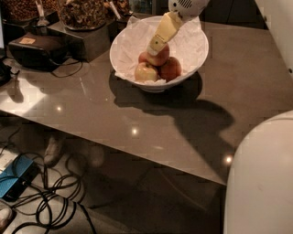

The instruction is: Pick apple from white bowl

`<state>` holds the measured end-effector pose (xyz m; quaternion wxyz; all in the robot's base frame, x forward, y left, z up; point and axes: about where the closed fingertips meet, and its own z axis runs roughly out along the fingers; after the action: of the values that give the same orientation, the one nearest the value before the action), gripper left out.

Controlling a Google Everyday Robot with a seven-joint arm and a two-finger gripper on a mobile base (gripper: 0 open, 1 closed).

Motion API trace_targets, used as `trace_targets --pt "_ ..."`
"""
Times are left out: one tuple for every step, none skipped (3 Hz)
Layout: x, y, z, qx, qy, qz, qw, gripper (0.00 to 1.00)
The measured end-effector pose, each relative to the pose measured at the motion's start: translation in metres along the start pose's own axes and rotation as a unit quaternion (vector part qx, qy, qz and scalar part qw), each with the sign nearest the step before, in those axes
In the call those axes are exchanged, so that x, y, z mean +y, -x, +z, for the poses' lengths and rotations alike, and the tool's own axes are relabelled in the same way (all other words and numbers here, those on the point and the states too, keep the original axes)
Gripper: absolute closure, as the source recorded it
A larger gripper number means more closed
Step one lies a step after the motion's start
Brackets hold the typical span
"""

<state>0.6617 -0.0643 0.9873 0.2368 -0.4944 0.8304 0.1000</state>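
Observation:
The white bowl [194,48], lined with crumpled white paper, stands on the grey table at the top centre. It holds three apples: a pale yellow-red one [145,72] at the front left, a red one [171,68] at the front right, and one [159,56] resting on top between them. My gripper [154,46], cream-yellow below a white wrist, reaches down into the bowl from the upper right. Its tip touches the top apple.
Dark containers of nuts [82,13] stand at the back left, next to the bowl. A black device with cables [36,50] lies at the left. The table's front edge [114,153] runs diagonally, with cables on the floor below. A white robot body part [261,183] fills the lower right.

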Motion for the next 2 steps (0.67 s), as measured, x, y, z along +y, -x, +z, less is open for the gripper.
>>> trace_targets --pt "-0.0030 0.0000 0.0071 0.003 0.006 0.004 1.0000 0.13" --pt "-0.0046 0.0014 0.0150 0.008 0.011 0.005 0.9999 0.14"
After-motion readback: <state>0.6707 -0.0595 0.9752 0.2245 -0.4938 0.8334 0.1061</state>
